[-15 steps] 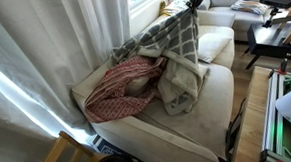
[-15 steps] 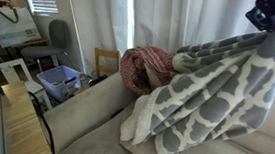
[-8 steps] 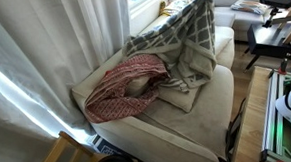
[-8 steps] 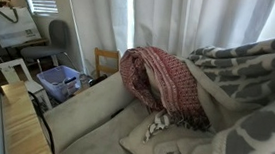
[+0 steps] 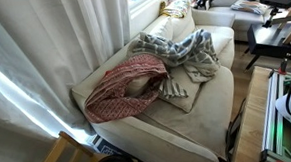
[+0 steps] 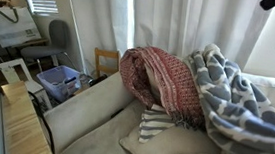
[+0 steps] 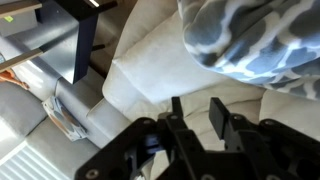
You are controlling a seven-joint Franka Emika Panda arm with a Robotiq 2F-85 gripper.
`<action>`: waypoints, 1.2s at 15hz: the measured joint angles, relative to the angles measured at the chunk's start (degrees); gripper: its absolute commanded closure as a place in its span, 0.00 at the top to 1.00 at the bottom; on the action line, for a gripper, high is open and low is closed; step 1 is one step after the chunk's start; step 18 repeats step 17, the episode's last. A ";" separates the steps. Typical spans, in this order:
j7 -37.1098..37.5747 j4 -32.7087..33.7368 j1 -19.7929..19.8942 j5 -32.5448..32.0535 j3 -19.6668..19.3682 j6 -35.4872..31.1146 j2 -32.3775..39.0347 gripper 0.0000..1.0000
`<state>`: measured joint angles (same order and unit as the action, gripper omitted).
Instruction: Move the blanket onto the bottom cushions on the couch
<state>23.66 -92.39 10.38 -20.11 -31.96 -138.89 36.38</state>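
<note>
Your gripper hangs over the couch with its fingers spread, holding nothing. The grey patterned blanket lies bunched on the seat cushions against the backrest, touching the red cloth.

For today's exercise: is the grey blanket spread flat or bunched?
Bunched: the blanket lies heaped in folds on the couch.
</note>
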 measured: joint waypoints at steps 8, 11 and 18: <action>-10.76 -1.38 -2.46 0.02 10.97 27.82 -7.59 1.00; -16.20 -3.08 -2.50 0.28 14.75 35.91 -11.69 1.00; -18.79 -5.09 -2.30 0.34 16.41 38.00 -14.33 1.00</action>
